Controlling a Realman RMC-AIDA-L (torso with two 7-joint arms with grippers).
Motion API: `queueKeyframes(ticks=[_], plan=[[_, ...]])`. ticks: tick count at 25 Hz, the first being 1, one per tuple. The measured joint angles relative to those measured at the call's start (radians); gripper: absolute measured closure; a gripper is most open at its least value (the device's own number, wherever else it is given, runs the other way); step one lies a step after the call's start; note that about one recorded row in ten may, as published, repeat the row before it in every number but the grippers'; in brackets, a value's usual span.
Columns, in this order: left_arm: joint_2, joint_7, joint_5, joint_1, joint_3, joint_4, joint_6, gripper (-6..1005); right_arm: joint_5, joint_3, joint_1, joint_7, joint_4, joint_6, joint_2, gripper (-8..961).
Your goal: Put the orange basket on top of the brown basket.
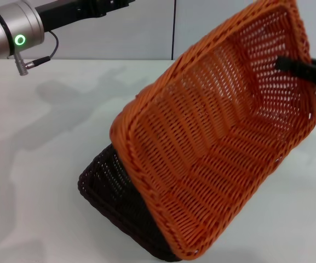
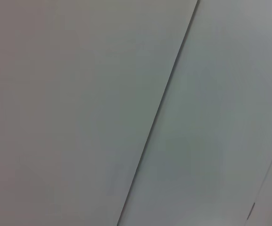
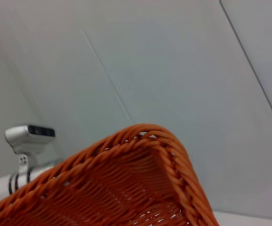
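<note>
Orange basket [image 1: 218,142] hangs tilted in the air, its low corner over the brown basket [image 1: 114,192] on the white table [image 1: 32,164]. Right gripper [image 1: 300,68] pinches the orange basket's far rim, one finger inside. Left arm [image 1: 15,27] is parked high at the left, its jaws out of sight. Carrying is in hand; next, I judge, open the right gripper and let the basket drop onto the brown one.

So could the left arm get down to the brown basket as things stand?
Probably not cleanly. The orange basket, held tilted by the right gripper at its far wall, covers most of the brown basket. Only the brown basket's left end is exposed, and the left arm is raised far back.
</note>
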Motion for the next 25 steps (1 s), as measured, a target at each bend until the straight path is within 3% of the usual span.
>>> queueKeyframes(ticks=[7, 16, 20, 25], plan=[[0.005, 0.001, 0.003, -0.012, 0.005, 0.008, 0.003, 138, -0.001, -0.091, -0.012, 0.0, 0.002, 0.095, 0.025, 778], [0.005, 0.001, 0.004, -0.016, 0.008, 0.009, 0.004, 138, 0.033, -0.098, -0.019, -0.008, -0.01, 0.137, 0.03, 522], [0.0, 0.002, 0.001, -0.01, -0.001, 0.005, 0.004, 138, 0.15, -0.086, -0.065, -0.039, -0.05, 0.175, 0.029, 353], [-0.022, 0.065, -0.057, 0.027, -0.029, -0.035, 0.006, 138, 0.377, -0.084, -0.143, -0.144, -0.067, 0.312, 0.024, 353]])
